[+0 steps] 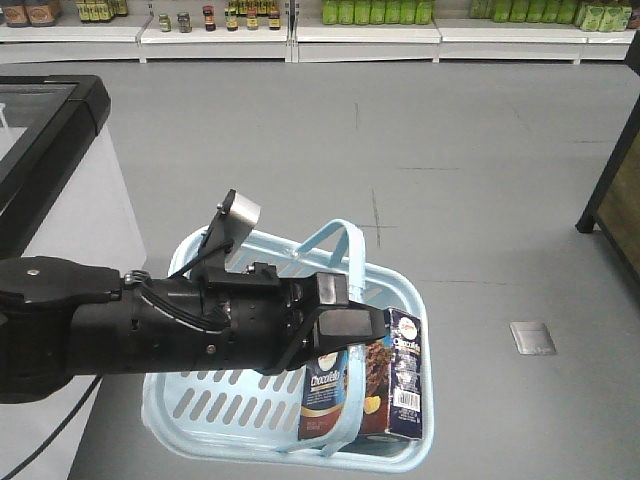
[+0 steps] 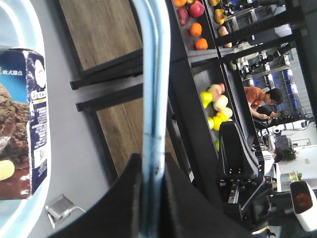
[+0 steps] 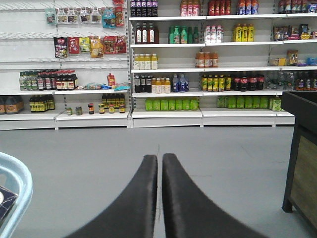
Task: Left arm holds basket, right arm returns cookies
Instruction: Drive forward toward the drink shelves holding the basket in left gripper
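The light blue basket (image 1: 205, 405) hangs above the grey floor. My black left arm (image 1: 180, 330) reaches over it, and my left gripper (image 1: 368, 325) is shut on one hoop handle. In the left wrist view the gripper (image 2: 151, 159) clamps the blue handle (image 2: 151, 74) between its fingers. The navy cookies box (image 1: 405, 375) stands upright in the basket's right end, barcode side showing; it also shows in the left wrist view (image 2: 22, 129). My right gripper (image 3: 159, 157) is shut and empty, level above the floor, with the basket rim (image 3: 17, 186) at its lower left.
A black-rimmed freezer chest (image 1: 50, 130) stands at the left. Stocked shelves (image 1: 360, 30) line the back wall (image 3: 198, 54). A dark wooden stand (image 1: 615, 190) is at the right (image 3: 299, 148). A metal floor plate (image 1: 532, 337) lies right of the basket. A fruit rack (image 2: 213, 104) shows.
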You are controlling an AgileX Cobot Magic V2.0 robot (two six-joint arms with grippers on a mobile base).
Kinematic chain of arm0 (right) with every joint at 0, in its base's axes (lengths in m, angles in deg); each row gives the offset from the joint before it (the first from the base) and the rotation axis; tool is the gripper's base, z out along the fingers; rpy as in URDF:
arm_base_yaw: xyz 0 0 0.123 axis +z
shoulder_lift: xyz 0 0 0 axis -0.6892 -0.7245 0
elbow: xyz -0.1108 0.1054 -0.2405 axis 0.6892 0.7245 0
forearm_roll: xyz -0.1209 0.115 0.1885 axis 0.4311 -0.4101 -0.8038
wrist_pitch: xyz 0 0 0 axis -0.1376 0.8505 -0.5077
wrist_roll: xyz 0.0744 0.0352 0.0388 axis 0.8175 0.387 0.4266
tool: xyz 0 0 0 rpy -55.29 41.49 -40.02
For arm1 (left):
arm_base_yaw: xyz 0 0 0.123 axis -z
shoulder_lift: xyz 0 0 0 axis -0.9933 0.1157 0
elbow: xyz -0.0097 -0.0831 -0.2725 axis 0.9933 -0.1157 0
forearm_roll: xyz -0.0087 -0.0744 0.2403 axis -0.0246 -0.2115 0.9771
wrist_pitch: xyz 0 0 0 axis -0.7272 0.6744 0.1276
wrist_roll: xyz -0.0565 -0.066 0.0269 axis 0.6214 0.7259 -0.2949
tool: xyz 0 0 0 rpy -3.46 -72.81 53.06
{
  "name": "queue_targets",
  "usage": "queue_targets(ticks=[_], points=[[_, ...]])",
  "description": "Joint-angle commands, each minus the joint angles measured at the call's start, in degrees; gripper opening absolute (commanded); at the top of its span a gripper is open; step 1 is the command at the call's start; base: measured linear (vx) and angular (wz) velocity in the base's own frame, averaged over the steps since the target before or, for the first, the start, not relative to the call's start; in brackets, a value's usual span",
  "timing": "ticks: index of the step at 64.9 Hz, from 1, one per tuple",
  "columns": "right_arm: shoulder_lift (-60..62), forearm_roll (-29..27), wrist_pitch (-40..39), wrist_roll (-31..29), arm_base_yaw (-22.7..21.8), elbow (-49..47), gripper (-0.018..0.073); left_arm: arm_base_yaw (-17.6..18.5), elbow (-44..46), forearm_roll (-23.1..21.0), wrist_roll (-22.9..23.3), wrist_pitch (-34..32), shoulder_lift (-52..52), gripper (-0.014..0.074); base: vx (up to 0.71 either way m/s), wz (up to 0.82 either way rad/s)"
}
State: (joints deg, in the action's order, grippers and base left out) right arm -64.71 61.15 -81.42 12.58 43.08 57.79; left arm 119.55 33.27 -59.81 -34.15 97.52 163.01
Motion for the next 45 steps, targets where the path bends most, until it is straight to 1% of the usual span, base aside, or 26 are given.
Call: queue_targets(ticks=[1,45], points=[[0.7,0.5,-4.3,-0.3,-0.1,1.0,-0.0011,0.4,1.6,-4.9,-1.0,2.1,-2.6,-0.0006,0.46,-0.02],[0.7,0.5,-4.3,-0.3,-0.1,1.0,-0.0011,0.4,1.6,-4.9,-1.0,2.1,-2.6,-0.0006,0.48,0.01]])
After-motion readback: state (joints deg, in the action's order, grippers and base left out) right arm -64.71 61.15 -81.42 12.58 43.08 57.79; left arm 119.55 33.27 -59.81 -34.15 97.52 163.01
